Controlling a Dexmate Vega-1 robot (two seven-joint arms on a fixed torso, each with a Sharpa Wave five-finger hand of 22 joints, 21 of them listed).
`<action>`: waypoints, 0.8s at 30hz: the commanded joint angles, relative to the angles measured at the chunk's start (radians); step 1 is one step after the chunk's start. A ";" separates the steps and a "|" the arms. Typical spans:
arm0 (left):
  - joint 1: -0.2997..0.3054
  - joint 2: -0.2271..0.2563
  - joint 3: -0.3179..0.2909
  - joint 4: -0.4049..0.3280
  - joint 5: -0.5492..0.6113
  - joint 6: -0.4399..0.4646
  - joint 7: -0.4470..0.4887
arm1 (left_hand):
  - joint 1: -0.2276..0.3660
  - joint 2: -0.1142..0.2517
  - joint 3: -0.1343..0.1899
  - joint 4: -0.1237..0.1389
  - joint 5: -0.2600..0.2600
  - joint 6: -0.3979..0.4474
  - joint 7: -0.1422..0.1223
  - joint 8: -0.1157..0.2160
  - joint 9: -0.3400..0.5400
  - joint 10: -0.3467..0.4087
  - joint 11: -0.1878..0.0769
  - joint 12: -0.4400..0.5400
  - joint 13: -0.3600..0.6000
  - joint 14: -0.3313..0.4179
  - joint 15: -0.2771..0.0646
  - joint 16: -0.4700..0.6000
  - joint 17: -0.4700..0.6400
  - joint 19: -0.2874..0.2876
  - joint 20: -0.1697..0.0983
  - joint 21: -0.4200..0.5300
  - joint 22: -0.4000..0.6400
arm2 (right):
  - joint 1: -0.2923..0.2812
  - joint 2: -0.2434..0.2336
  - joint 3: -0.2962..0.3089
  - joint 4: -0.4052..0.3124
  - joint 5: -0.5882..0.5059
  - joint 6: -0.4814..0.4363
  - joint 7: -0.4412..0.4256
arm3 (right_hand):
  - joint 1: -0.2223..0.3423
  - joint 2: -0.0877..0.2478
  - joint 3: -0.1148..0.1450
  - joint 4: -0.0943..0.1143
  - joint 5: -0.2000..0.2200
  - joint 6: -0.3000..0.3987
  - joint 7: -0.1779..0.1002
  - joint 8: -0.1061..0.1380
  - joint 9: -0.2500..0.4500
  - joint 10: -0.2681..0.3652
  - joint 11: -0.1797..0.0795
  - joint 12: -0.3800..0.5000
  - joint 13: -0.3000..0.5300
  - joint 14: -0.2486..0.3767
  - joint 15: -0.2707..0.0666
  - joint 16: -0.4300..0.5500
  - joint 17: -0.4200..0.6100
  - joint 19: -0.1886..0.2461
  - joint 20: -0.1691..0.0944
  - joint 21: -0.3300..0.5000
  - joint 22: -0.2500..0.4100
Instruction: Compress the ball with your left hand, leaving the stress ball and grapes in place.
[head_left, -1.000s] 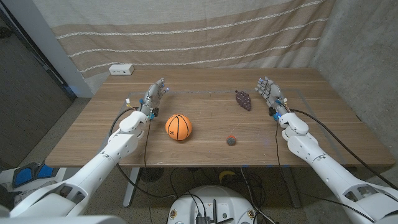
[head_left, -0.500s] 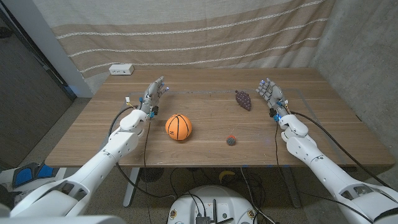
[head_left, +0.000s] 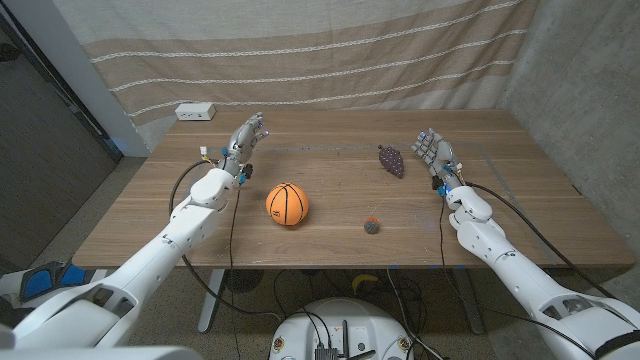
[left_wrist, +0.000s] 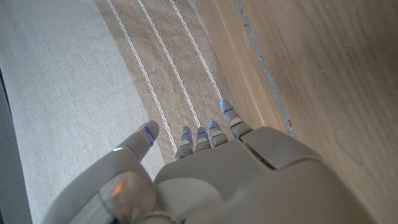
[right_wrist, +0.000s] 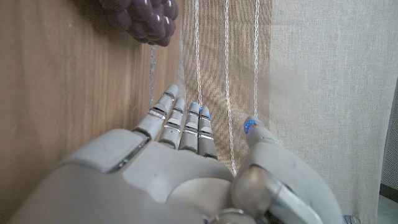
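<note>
Our left hand rises, our right waits, both holding nothing.
Our left hand (head_left: 243, 138) and right hand (head_left: 432, 150) are in the air with fingers extended and slightly apart.

L hand (head_left: 245, 137) lifted & moved away from ball (head_left: 287, 203), twd table's far edge; fingers spread.

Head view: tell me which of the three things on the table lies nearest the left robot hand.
The orange basketball, just in front of the left robot hand; the small grey ball and purple grapes lie farther right.

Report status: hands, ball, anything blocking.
Left hand open, off the ball. Right hand open beside grapes. Stress ball apart; path clear.
</note>
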 joint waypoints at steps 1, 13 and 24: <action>0.006 0.041 0.006 -0.045 0.094 -0.023 0.045 | -0.002 -0.014 -0.003 -0.010 -0.003 0.014 -0.003 0.006 0.005 0.010 0.002 0.010 0.005 0.012 0.001 0.005 0.002 0.011 0.002 0.007 0.004 | -0.004 0.008 -0.008 -0.009 -0.017 0.002 -0.027 | 0.007 0.000 0.002 -0.006 0.010 0.010 -0.003 0.006 0.002 0.007 0.000 0.003 0.001 0.008 0.002 0.006 0.001 0.003 0.004 0.005 0.003; 0.026 0.087 0.003 -0.114 0.189 -0.033 0.087 | -0.004 -0.017 -0.004 -0.033 -0.003 0.036 -0.013 0.007 0.006 0.029 -0.005 0.012 0.005 0.035 0.002 0.001 0.002 0.026 0.009 0.008 0.004 | -0.021 0.006 -0.008 -0.037 -0.027 0.009 -0.050 | 0.007 0.001 0.003 -0.014 0.013 0.015 -0.002 0.006 0.002 0.014 0.002 0.004 -0.001 0.007 0.005 0.005 -0.001 0.003 0.009 0.003 0.003; 0.055 0.137 0.000 -0.205 0.313 -0.002 0.152 | 0.000 -0.018 -0.006 -0.053 -0.005 0.047 -0.020 0.007 0.005 0.041 -0.012 0.012 0.005 0.045 -0.006 -0.003 0.001 0.033 0.012 0.006 0.004 | -0.028 0.009 -0.008 -0.042 -0.030 0.026 -0.050 | 0.009 0.002 0.004 -0.022 0.016 0.016 -0.004 0.005 0.002 0.015 0.003 0.003 -0.003 0.007 0.003 0.004 -0.004 0.003 0.010 0.003 0.003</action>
